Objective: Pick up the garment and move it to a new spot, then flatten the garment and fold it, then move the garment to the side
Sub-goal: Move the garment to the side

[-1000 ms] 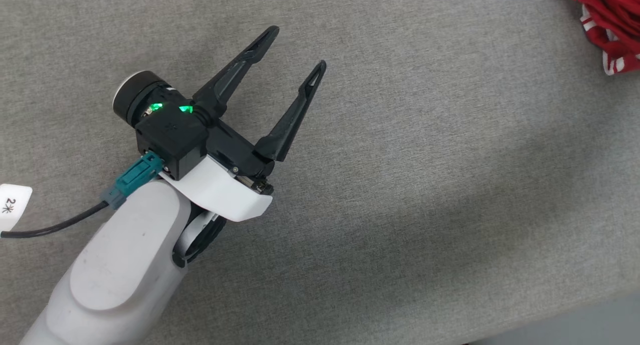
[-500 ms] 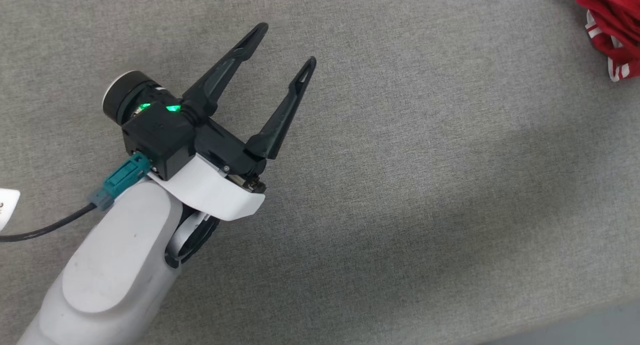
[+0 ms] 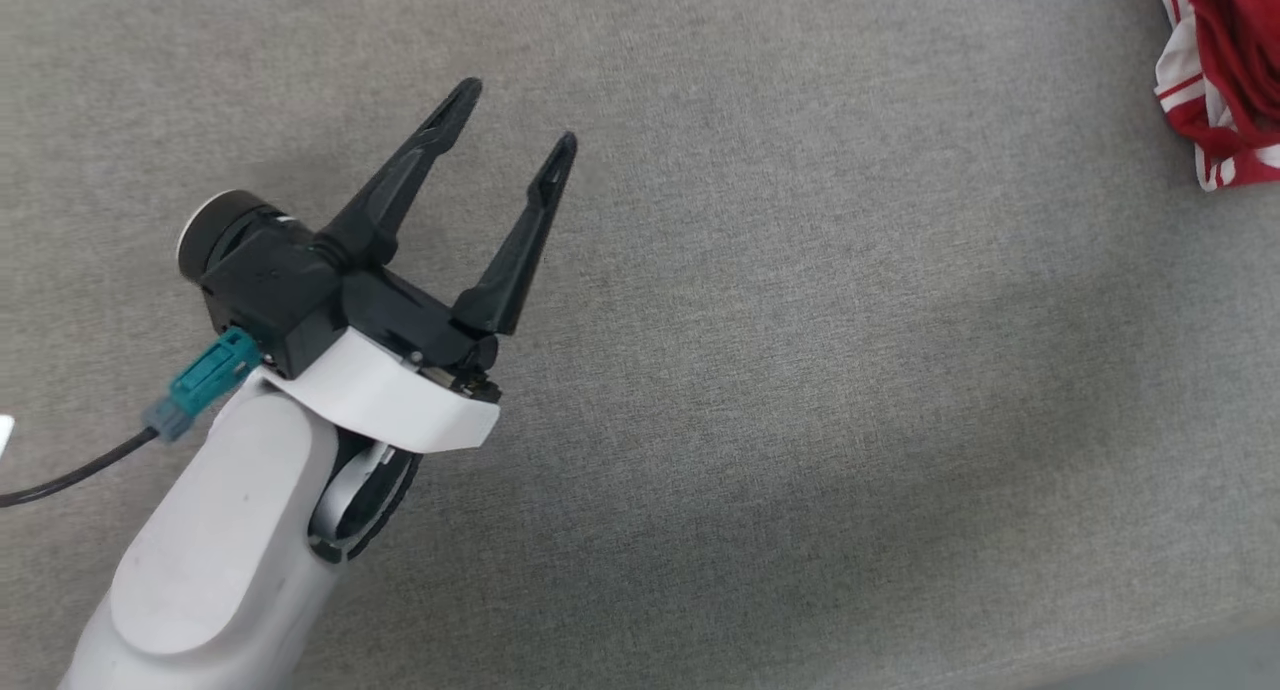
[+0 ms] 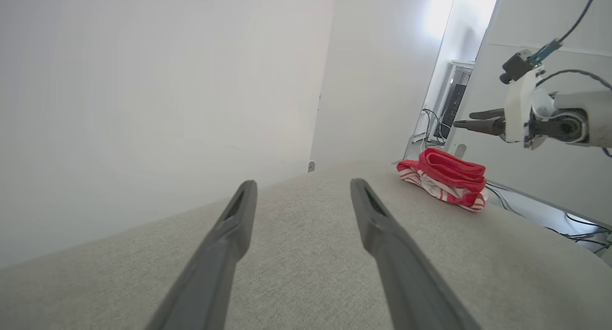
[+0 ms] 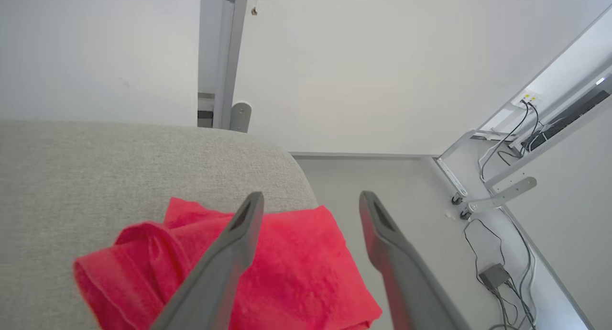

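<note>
At the table (image 3: 800,420) corner lies the garment (image 3: 1225,70), left claw (image 3: 518,115) and right claw (image 5: 311,196) released.

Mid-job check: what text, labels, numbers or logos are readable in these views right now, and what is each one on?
None can be read.
garment: folded red cloth with red-and-white striped trim, no lettering facing any camera.
white tag: a sliver at the head view's left edge, too little to read.
</note>
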Available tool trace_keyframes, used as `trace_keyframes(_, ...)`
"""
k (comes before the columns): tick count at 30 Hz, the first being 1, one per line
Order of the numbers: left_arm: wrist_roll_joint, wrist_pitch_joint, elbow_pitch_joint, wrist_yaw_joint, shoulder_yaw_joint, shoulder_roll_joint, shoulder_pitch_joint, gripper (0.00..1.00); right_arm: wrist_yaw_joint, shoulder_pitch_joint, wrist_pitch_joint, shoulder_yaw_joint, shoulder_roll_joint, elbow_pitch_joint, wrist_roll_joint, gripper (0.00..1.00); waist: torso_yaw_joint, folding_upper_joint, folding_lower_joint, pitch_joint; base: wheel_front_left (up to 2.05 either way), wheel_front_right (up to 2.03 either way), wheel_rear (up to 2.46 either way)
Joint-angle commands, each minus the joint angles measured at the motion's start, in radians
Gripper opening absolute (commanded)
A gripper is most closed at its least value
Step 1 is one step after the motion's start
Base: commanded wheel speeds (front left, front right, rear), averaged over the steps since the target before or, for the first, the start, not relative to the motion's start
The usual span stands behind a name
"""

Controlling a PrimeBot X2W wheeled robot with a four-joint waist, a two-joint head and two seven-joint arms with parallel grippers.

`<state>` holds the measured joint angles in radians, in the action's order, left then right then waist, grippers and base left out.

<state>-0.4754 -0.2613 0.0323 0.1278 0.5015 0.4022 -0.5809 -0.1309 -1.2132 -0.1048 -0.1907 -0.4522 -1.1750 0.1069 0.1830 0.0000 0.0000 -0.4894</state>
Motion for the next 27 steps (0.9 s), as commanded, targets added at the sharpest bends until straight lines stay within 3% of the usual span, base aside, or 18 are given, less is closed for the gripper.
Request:
trace_keyframes(1,-0.002,-0.005,0.004,0.003,-0.01,-0.002,0.021,1.0,0.0,0.019,-0.016,-0.003,0.012,0.002,0.001,1.0,-0.008,0.0,0.0,0.02,0.0,0.0,0.0)
trace_keyframes(14,0.032,-0.005,0.006,0.003,-0.175,-0.034,0.151,1.0,0.0,0.088,-0.121,0.079,0.102,0.006,-0.057,1.0,-0.044,0.0,0.0,0.13,0.0,0.0,0.0)
trace_keyframes(27,0.099,-0.005,-0.011,0.003,-0.363,-0.079,0.367,1.0,0.0,0.288,-0.159,0.258,0.168,0.117,-0.257,1.0,-0.111,0.0,0.0,0.276,0.0,0.0,0.0)
